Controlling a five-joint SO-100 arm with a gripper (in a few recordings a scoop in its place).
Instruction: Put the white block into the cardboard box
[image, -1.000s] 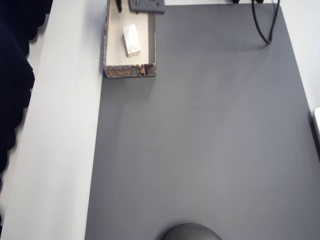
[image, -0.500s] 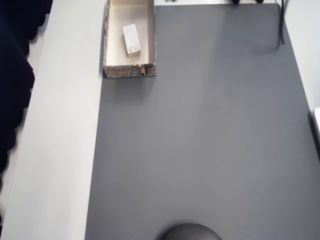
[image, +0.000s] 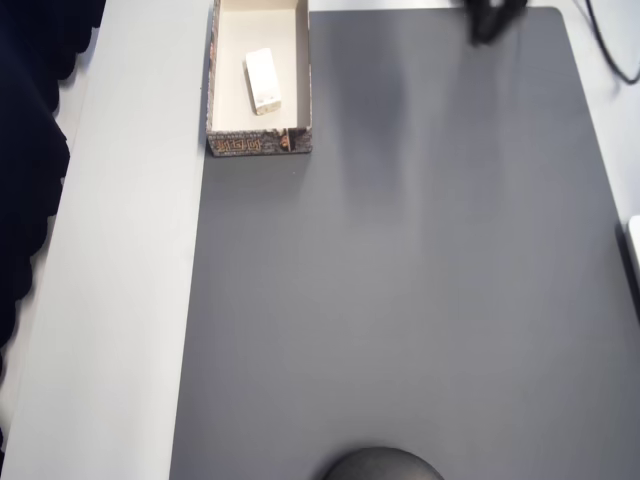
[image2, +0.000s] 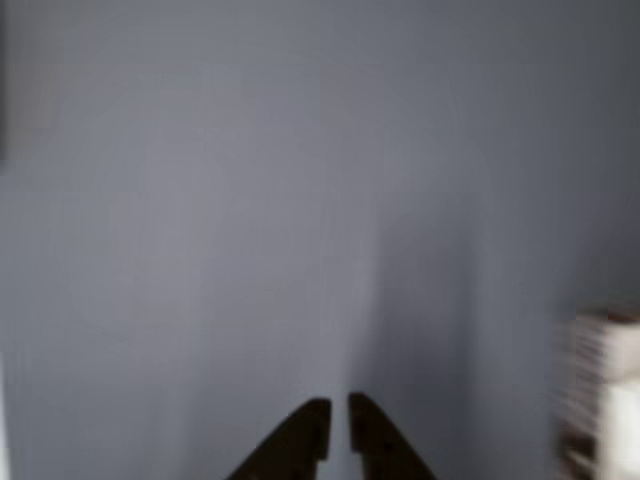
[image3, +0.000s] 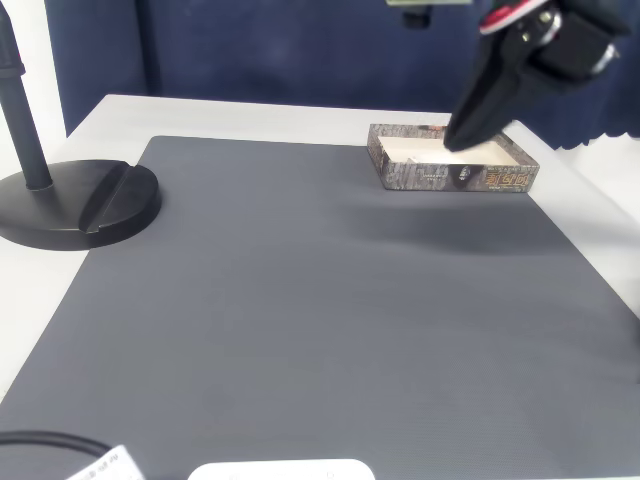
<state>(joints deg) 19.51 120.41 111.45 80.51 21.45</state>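
Legible text: none. Cardboard box (image: 259, 144), far left in the overhead view: brownish printed pattern on its outer short wall, characters too small to read.

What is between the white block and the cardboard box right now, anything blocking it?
Nothing visible stands in the way. The white block already lies inside the cardboard box, on its floor. The gripper hangs above the grey mat, holding nothing.
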